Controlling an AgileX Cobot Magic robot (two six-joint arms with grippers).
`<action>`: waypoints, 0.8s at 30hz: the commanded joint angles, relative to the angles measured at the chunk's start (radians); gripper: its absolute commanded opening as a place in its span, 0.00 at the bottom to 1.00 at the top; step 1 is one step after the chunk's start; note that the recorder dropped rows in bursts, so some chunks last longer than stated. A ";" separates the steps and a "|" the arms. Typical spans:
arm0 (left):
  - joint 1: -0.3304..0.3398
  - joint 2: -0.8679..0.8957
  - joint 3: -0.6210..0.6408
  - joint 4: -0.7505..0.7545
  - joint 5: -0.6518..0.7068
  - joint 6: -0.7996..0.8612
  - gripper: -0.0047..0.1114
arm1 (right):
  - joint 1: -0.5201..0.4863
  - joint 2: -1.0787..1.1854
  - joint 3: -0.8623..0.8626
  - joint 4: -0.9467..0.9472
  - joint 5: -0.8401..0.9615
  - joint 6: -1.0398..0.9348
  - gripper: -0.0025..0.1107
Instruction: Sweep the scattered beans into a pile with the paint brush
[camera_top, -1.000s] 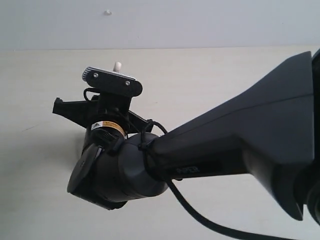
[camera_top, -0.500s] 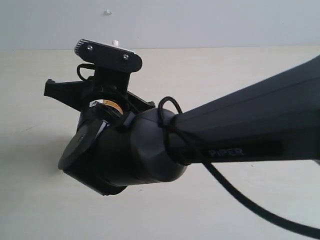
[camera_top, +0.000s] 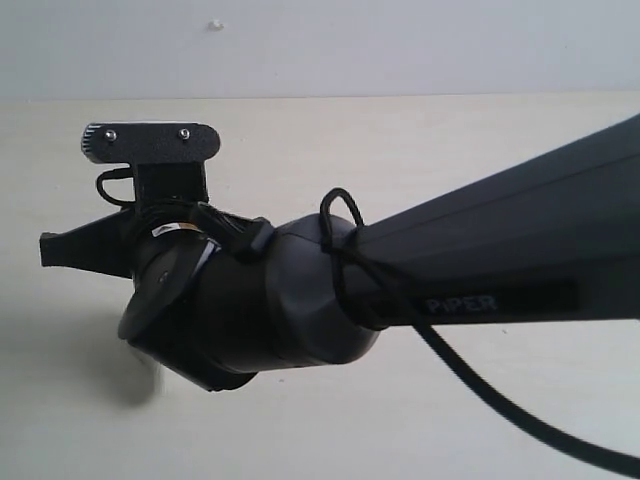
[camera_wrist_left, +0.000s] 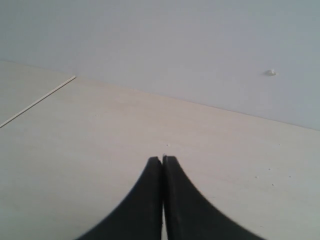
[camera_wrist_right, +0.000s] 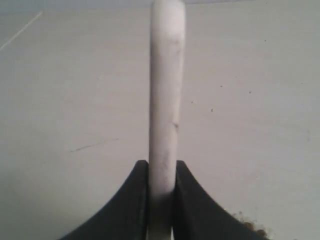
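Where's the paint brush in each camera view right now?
Exterior view: not visible; the right arm fills the middle of the picture.
Left wrist view: not in it; only the shut left gripper over the table.
Right wrist view: the paint brush handle runs up the middle, clamped in the right gripper.
Shared landmark: the white speck on the wall, also in the left wrist view.

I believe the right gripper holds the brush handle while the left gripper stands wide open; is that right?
Not quite: the left gripper is shut, jaws pressed together with nothing between them, as the left wrist view shows. The right gripper does hold the brush handle.
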 joint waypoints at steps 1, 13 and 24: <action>0.001 -0.004 0.000 -0.005 -0.006 0.001 0.04 | 0.001 -0.008 0.042 0.015 -0.065 -0.087 0.02; 0.001 -0.004 0.000 -0.005 -0.006 0.001 0.04 | 0.001 -0.014 0.068 -0.072 -0.147 -0.096 0.02; 0.001 -0.004 0.000 -0.005 -0.006 0.001 0.04 | -0.001 -0.148 0.073 -0.322 0.133 -0.144 0.02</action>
